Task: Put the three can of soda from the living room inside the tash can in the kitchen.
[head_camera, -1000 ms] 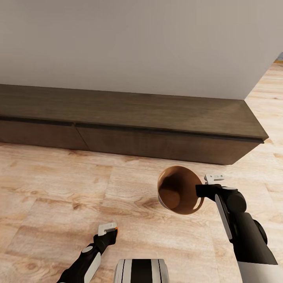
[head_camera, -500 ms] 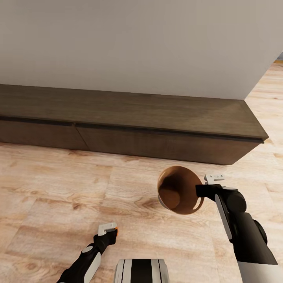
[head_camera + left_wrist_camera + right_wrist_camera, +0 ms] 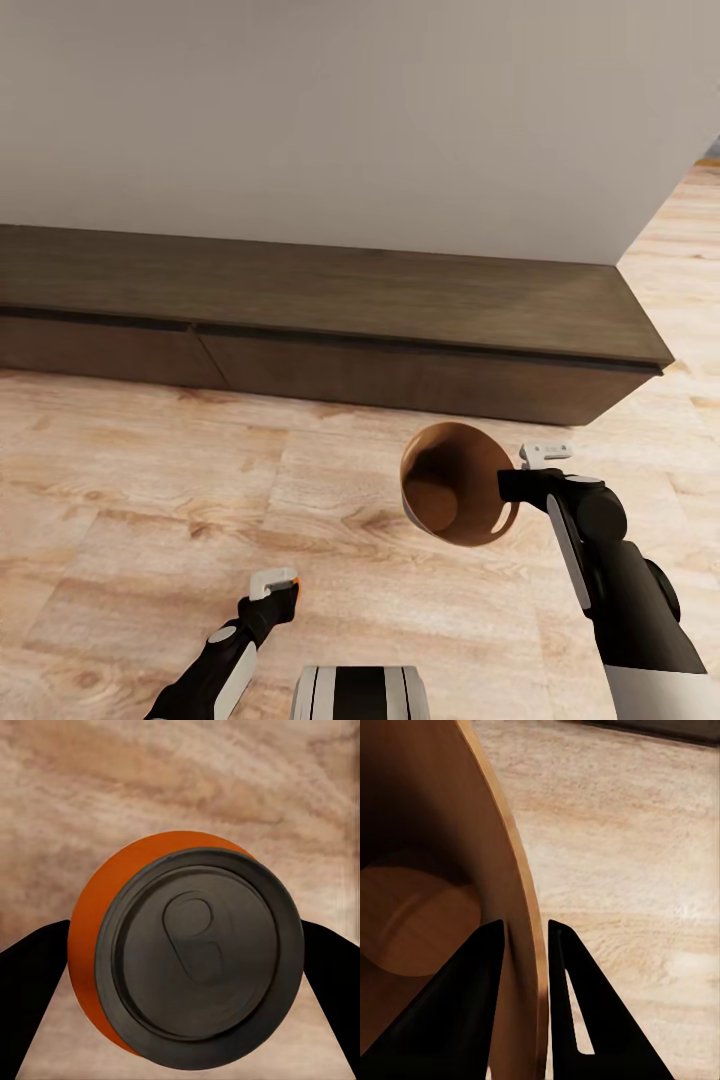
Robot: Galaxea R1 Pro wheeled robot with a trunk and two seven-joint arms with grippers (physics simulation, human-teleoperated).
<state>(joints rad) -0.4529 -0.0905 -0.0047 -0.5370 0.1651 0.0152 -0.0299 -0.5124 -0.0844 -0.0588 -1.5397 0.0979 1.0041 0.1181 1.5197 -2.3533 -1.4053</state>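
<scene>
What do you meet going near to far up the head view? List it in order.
Left hand with its orange soda can → trash can pinched at the rim by the right hand → wood floor → long dark-wood cabinet → pale wall.

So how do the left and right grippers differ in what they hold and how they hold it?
The left gripper clamps a soda can between its fingers across the body; the right gripper pinches only the trash can by its thin wall, one finger inside, one outside. The soda can is orange with a dark grey end; the trash can is copper-brown inside and open. Both are held above the wood floor.
</scene>
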